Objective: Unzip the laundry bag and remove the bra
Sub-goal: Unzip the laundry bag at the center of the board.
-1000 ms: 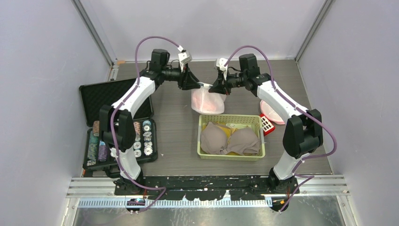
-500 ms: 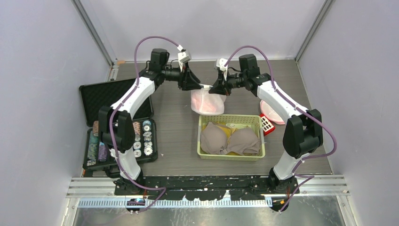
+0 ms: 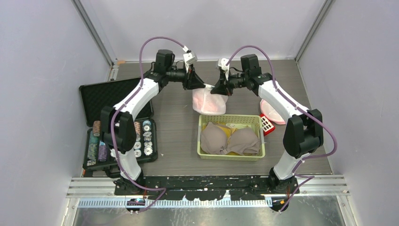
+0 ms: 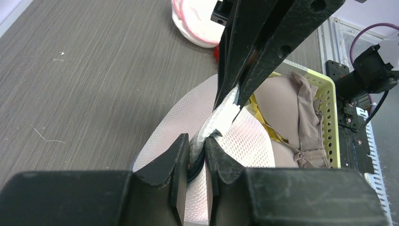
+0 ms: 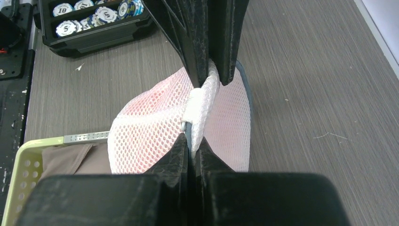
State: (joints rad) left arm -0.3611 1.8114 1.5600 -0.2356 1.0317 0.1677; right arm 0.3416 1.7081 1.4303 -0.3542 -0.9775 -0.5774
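Both at the top seam of the mesh laundry bag [image 3: 207, 96]: left tool [image 4: 196, 146] still part open, right tool [image 5: 190, 141] closed tight, tips facing. Bag hangs between them over the desk [image 3: 174, 122], just behind the green basket [image 3: 230, 157]; pink bra [image 3: 211, 107] inside.

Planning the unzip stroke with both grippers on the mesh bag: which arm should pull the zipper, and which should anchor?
Left, likely. The left gripper is closing on the laundry bag seam at a dark piece, perhaps the zipper pull; the right gripper is clamped flat on the rim, suiting anchoring.
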